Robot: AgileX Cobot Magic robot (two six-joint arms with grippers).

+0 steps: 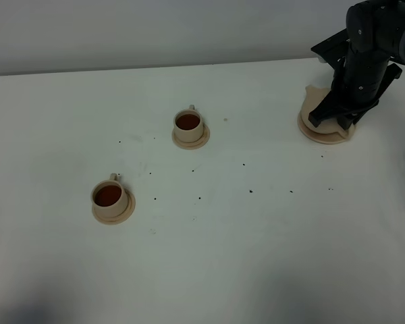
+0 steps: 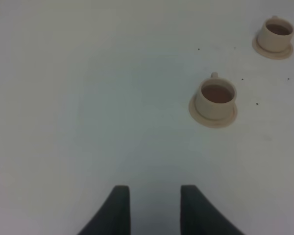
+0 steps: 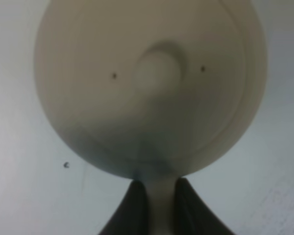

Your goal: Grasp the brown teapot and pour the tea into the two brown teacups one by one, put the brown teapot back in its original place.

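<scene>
The brown teapot (image 3: 152, 88) fills the right wrist view from above, its lid knob in the middle. My right gripper (image 3: 161, 205) is shut on its loop handle. From the high camera the right gripper (image 1: 334, 111) covers most of the teapot (image 1: 312, 100), which stands at the far right on the wide round saucer, its original place (image 1: 324, 133); I cannot tell whether it rests fully on it. The two brown teacups (image 1: 188, 125) (image 1: 109, 197) stand on their saucers with dark tea in them. My left gripper (image 2: 154, 193) is open over bare table, with both teacups (image 2: 217, 97) (image 2: 276, 34) beyond it.
The white table (image 1: 256, 236) carries small dark specks between the cups and the teapot. The table's back edge meets a pale wall (image 1: 155, 34) behind the cups.
</scene>
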